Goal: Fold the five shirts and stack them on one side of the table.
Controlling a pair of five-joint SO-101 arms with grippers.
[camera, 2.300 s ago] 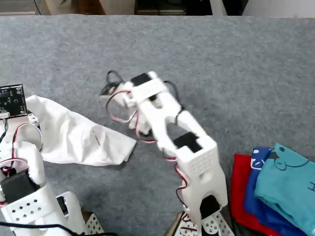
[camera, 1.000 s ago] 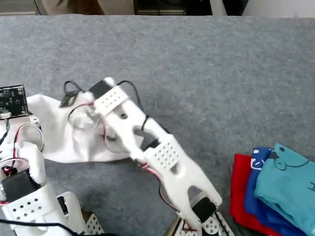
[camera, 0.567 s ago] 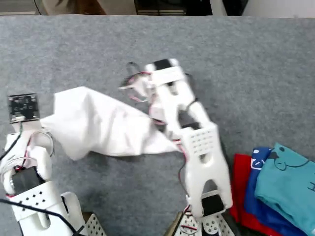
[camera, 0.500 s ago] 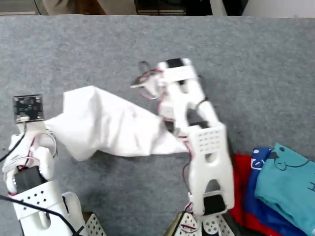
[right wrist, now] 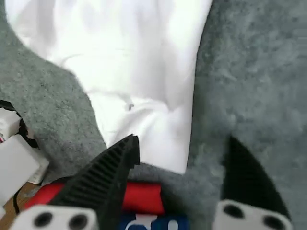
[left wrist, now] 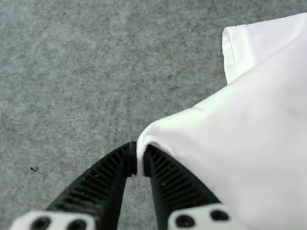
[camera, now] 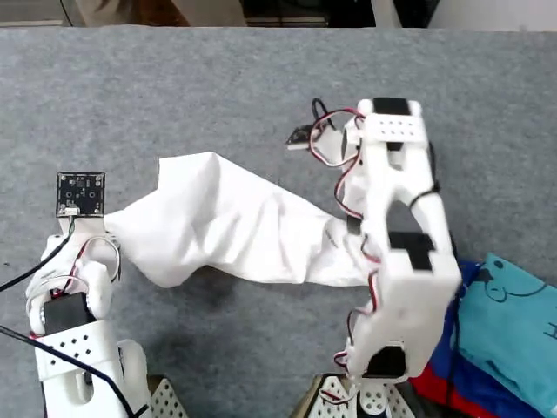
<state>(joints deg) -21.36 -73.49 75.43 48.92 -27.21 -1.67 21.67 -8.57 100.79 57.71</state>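
- Left jaws: pressed together, pinching a fold at the edge of the white shirt (left wrist: 240, 143).
- Right jaws: spread wide, holding nothing, above the white shirt's other end and near the stack.
- White shirt: unfolded and rumpled, stretched over the grey worktop (camera: 174, 87) between the two arms.
- Stack: teal shirt (camera: 513, 322) over blue shirt (camera: 474, 383) over red shirt (right wrist: 139, 197), at the worktop's near right corner.
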